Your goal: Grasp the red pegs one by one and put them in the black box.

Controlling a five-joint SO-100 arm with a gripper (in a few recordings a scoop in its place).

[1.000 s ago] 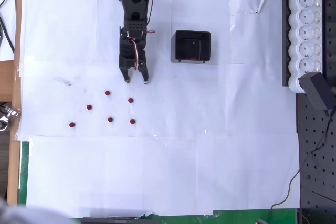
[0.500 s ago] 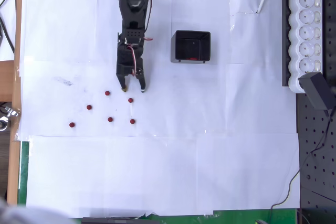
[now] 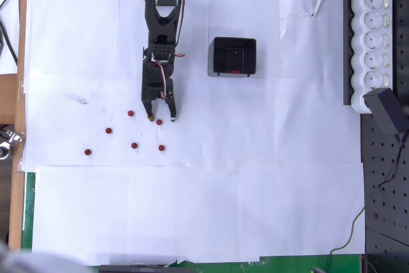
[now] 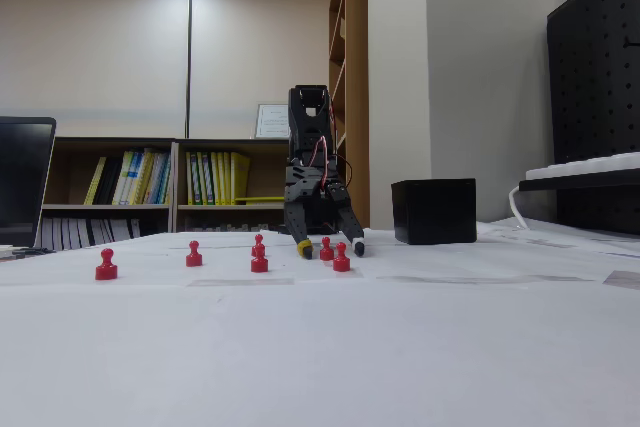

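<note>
six red pegs (image 3: pixel 131 131) lie loose on the white paper (image 3: pixel 192 209), left of the middle of the table, and you can see a red speck inside the black box (image 3: pixel 234 56) by its near edge. your gripper (image 3: pixel 160 119) points down with its jaws spread partway, holding nothing, one peg (image 3: pixel 158 121) between the fingertips. by the right edge lies a white power strip (image 3: pixel 375 33).
</note>
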